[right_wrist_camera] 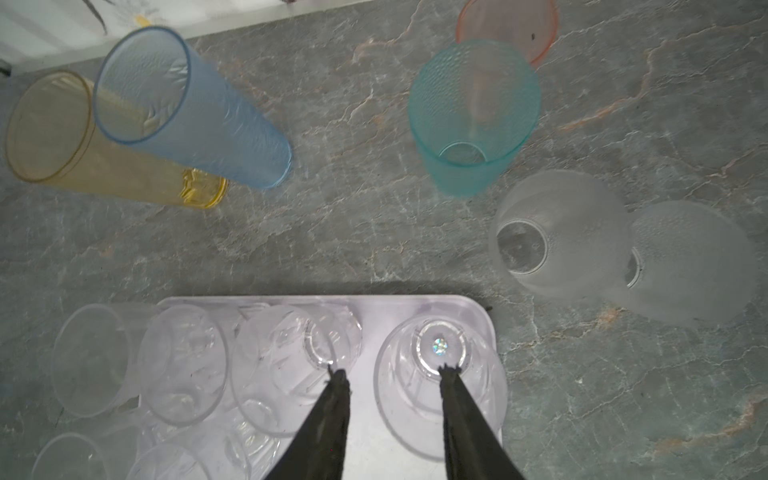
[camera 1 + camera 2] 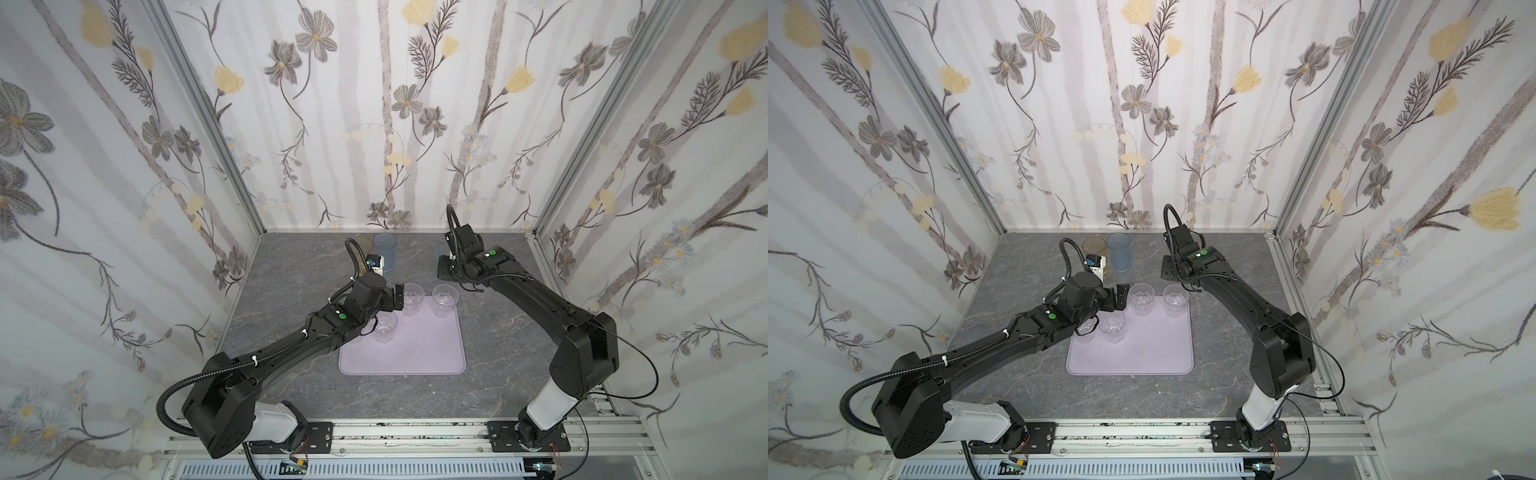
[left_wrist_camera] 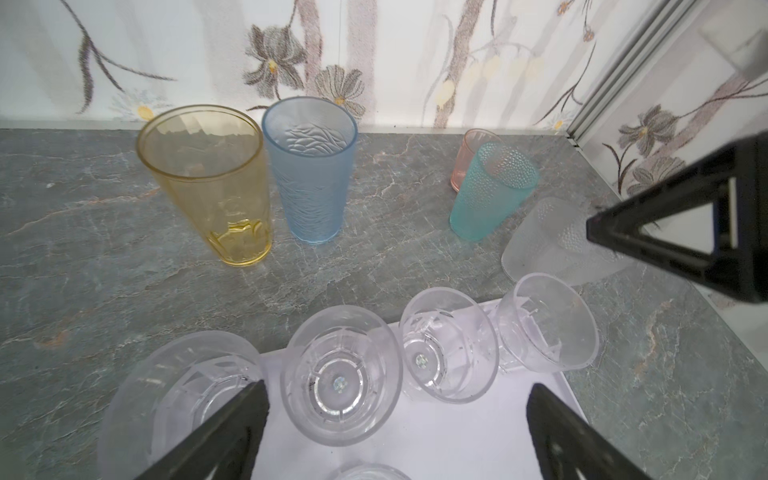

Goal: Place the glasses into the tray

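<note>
Beyond the tray (image 2: pixel 415 361)'s far-left corner stood the amber glass (image 2: pixel 1094 246) and, just beside it, the blue glass (image 2: pixel 1119 255). Both were tall and upright, long axis vertical, mouths up. The L gripper (image 2: pixel 397 299) hung near that corner, jaws spread wide, nothing btwn them. The tray lay flat on the table (image 2: pixel 286 266). Both top views gave four clear glasses (image 2: pixel 444 300) on it, upright w/ mouths up, one half under the L arm. The R wrist view showed more clear ones crowding the tray's left side, exact count unclear. Only the wrist views showed what the R arm hid from above: the teal glass (image 3: pixel 490 195) w/ the pink glass (image 3: pixel 469 160) just behind it, plus two frosted glasses (image 1: pixel 557 232) side by side. All stood upright on the table off the tray's far-right corner. The R gripper (image 1: pixel 393 370) hovered above that corner, jaws part-way apart, released, gripping nothing.
</note>
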